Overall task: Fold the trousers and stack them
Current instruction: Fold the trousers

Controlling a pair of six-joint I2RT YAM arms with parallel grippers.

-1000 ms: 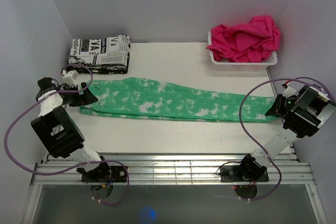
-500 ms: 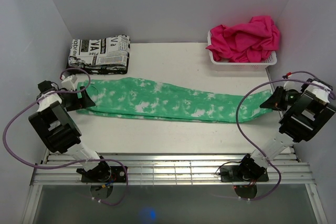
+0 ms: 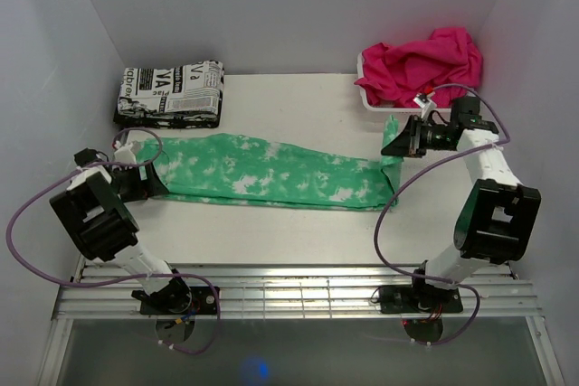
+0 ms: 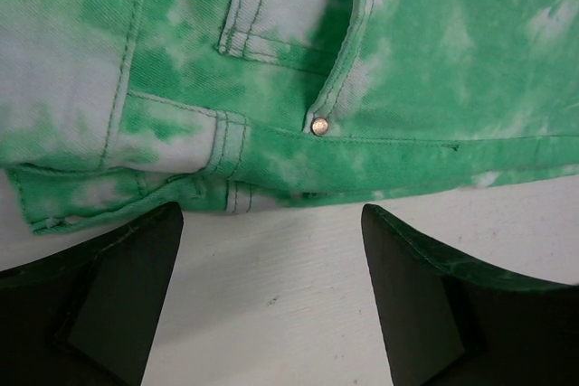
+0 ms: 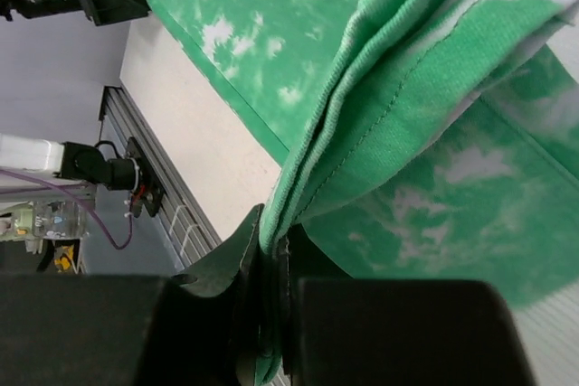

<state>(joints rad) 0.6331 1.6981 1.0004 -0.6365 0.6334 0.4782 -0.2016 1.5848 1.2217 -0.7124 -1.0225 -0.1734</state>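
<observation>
**Top view.** The trousers (image 3: 271, 172) lay stretched across the table (image 3: 298, 223), with the waist at the left and the legs running right. The right gripper (image 3: 393, 145) had its jaws pinched narrowly on the leg ends. It held them up off the table, so the cloth rose in a short upright fold at its right end. The left gripper (image 3: 147, 183) sat low at the waist end. A folded newsprint cloth (image 3: 172, 94) lay at the far left. A pink cloth (image 3: 421, 65) was heaped in a white basket (image 3: 370, 102) at the far right. Both were apart from the trousers.

**Left wrist view.** The left gripper (image 4: 271, 255) had its jaws wide with nothing between them, only bare table (image 4: 271, 323). Its fingertips (image 4: 149, 232) stood just beside the near edge of the waistband. A pocket seam and a metal rivet (image 4: 318, 125) showed on the trousers (image 4: 434, 70).

**Right wrist view.** The right gripper (image 5: 271, 250) was clamped on several layered edges of the trousers (image 5: 407, 106), which fanned out from the fingers. The rest of the garment lay flat on the table beyond.
</observation>
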